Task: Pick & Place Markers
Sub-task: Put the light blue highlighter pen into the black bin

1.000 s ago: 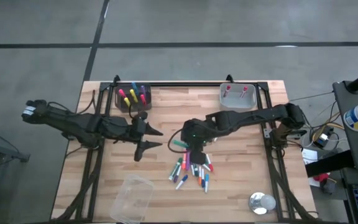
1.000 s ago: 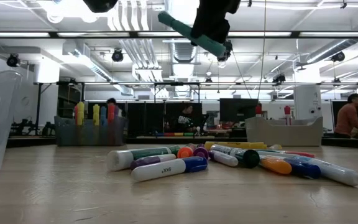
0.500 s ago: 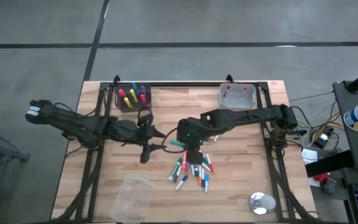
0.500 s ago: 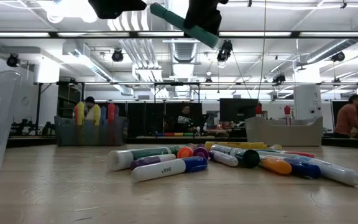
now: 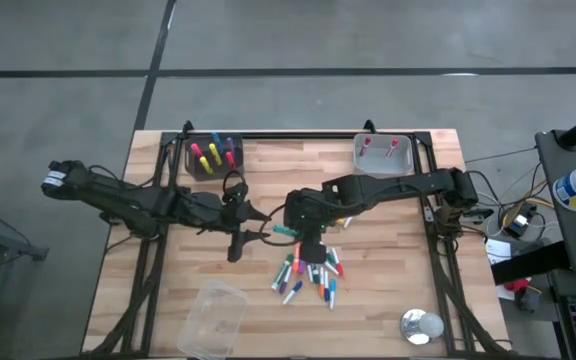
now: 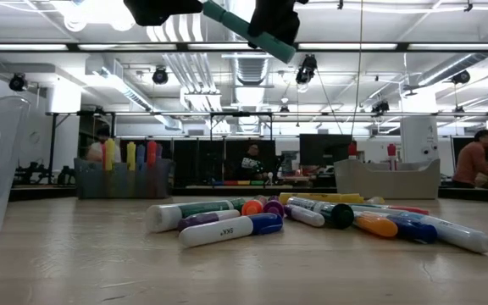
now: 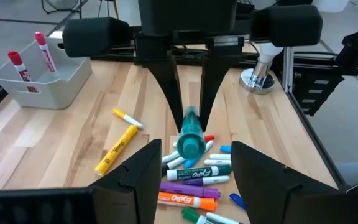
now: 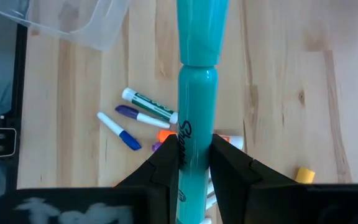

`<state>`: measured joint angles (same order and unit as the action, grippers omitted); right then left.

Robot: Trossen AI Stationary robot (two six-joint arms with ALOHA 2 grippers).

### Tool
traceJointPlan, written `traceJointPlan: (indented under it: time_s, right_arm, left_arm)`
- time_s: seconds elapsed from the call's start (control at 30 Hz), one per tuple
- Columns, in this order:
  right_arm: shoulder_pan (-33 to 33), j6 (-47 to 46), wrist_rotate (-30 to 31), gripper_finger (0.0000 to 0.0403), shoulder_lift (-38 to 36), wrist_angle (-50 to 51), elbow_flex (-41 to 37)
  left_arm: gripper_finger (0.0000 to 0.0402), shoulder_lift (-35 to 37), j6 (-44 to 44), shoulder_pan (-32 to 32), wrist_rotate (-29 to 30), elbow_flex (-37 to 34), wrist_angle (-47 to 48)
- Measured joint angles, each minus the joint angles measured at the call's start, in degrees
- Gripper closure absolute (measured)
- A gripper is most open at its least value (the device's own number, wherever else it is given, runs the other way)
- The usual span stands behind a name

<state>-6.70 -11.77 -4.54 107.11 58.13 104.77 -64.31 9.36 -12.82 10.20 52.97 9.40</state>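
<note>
High above the table my right gripper is shut on a teal marker. The marker's cap end points at my left gripper, which is open, its fingers standing on either side of that end. I cannot tell whether they touch it. Below, a heap of mixed-colour markers lies flat on the wooden table. My right gripper pinches the teal marker's barrel between its two fingers, behind the cap. The fingers slant down from above and from the table's right, across the marker. The marker is lifted clear and tilted, its cap end higher and toward the left.
A dark bin with upright markers stands at the far left, a grey bin with two red markers at the far right. A clear plastic tub lies near the front edge, and a round metal piece at the front right.
My left gripper has moved toward the table's right, up to the teal marker, staying open. My right gripper has risen and shifted a little left with the marker, which now sits higher. Both have kept still in the last half second.
</note>
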Motion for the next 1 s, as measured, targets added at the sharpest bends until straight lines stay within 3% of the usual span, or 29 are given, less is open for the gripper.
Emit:
traceJointPlan:
  time_s: [0.43,1.0]
  right_arm:
    - [0.0,0.4,0.0,0.0335,0.0,-0.1,0.0]
    - [-0.1,0.4,0.0,0.0335,0.0,0.0,0.0]
  left_arm:
    - [0.0216,-4.0,1.2,0.0,-1.6,0.0,-5.1]
    - [0.0218,-5.4,1.3,0.0,-1.6,1.5,-3.1]
